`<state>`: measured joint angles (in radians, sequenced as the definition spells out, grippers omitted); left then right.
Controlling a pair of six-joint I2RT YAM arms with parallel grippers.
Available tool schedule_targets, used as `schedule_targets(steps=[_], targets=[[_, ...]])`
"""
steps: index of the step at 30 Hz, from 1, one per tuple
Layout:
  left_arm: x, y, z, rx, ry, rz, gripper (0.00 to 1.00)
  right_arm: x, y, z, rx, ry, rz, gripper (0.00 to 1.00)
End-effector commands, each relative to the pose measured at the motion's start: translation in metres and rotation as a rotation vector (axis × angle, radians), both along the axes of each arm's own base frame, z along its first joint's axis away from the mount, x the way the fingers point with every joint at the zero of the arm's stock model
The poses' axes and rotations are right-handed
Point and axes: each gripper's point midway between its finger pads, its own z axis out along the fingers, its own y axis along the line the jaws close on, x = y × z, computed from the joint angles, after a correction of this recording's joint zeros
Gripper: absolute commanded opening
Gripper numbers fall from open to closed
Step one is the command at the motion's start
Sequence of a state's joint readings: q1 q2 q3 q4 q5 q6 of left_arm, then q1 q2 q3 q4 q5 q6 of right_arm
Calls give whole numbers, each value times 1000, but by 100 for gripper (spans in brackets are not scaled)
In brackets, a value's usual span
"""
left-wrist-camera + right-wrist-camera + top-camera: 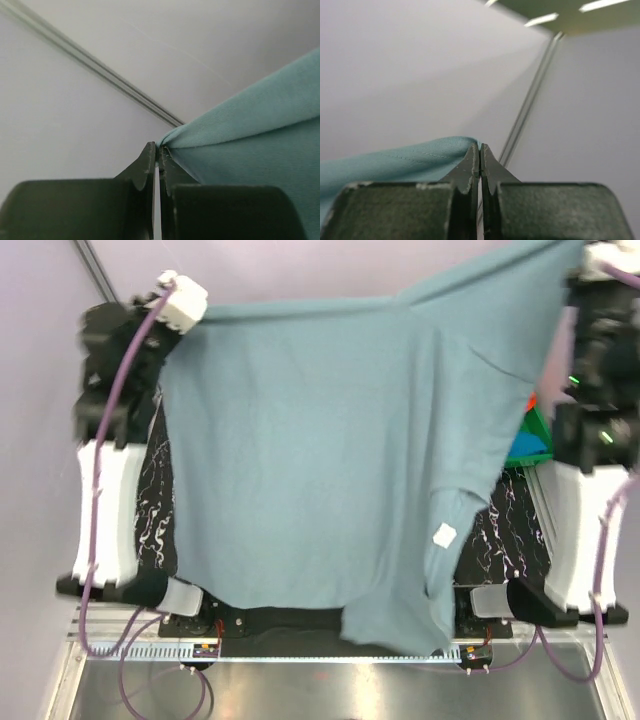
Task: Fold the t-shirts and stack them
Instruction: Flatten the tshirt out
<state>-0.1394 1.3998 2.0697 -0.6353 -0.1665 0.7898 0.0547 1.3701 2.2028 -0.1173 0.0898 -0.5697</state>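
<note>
The left pincer and right pincer each clamp a corner of the grey-blue shirt, which hangs spread across the frame's centre.

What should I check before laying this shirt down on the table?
1. Left fingers shut on a corner of the grey-blue t-shirt: ok.
2. Right fingers shut on its other end: ok.
3. Cloth spread smooth between the arms: not ok; folds hang toward the right arm.
4. White neck label in sight: ok.
5. Table under the shirt free for laying down: cannot tell; the cloth hides it.
6. Green tray out of the way: cannot tell; only a sliver shows past the shirt's edge.
</note>
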Motion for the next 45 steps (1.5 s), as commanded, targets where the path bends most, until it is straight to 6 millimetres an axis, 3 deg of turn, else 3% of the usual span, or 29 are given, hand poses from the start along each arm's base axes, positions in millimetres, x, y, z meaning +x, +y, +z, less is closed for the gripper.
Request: schedule_targets(steps=[1,2,4,5,7,8,9,10,12,13,15,16,17,18,19,22,24,27,30,32,33,36,37,38,39,40,42,44,45], targets=[[52,10,-119,19,360,97,0,83,-9,-78,14,198,-58,0],[55,5,-145,14,441,82,0,114,-6,-121,5,305,-44,0],[70,-1,-190,-15,552,85,0,139,0,-162,13,388,-14,0],[72,-3,-214,-18,614,82,0,160,1,-203,8,477,-12,0],[83,-5,-256,-20,714,93,0,179,4,-237,-1,536,-5,0],[85,-6,-275,-23,762,97,0,197,5,-275,-9,612,-1,0],[89,-7,-287,-20,791,99,0,204,6,-290,-18,642,-2,0],[96,-7,-312,-10,849,107,0,219,7,-308,-28,662,0,0],[106,-4,-331,9,880,134,0,235,7,-336,-44,708,-2,0],[113,-3,-352,23,919,146,0,251,8,-360,-54,748,-3,0],[130,2,-354,51,904,182,0,267,8,-363,-47,752,-9,0],[138,4,-371,66,932,201,0,283,8,-384,-47,788,-10,0],[151,5,-358,63,890,213,0,292,8,-366,-38,749,-11,0],[159,11,-370,92,905,251,0,299,8,-367,-24,759,-14,0],[165,13,-367,101,889,268,0,315,12,-368,-18,767,-5,0],[180,18,-364,160,844,309,0,337,20,-389,-10,823,6,0],[181,18,-361,204,834,310,0,340,31,-392,-15,829,24,0],[176,6,-328,129,762,269,0,329,41,-368,10,781,64,0],[160,-1,-268,87,641,238,0,308,36,-341,33,739,59,0],[146,-9,-246,79,616,208,0,283,31,-317,42,702,47,0],[132,-11,-219,56,570,196,0,273,31,-305,51,679,51,0],[106,-22,-184,1,508,135,0,223,19,-248,96,569,24,0],[87,-22,-156,-25,441,112,0,195,13,-213,117,494,15,0],[80,-24,-143,-46,401,91,0,177,7,-194,144,447,3,0],[59,-22,-113,-101,320,76,0,162,4,-185,206,429,21,0],[49,-24,-105,-130,294,60,0,130,-6,-155,255,371,25,0],[19,-29,-82,-234,234,8,0,91,-10,-145,390,393,65,0],[3,-38,-89,-323,255,-28,0,68,-12,-144,471,403,90,0],[-13,-39,-82,-358,234,-47,0,43,-11,-140,486,406,98,0]])
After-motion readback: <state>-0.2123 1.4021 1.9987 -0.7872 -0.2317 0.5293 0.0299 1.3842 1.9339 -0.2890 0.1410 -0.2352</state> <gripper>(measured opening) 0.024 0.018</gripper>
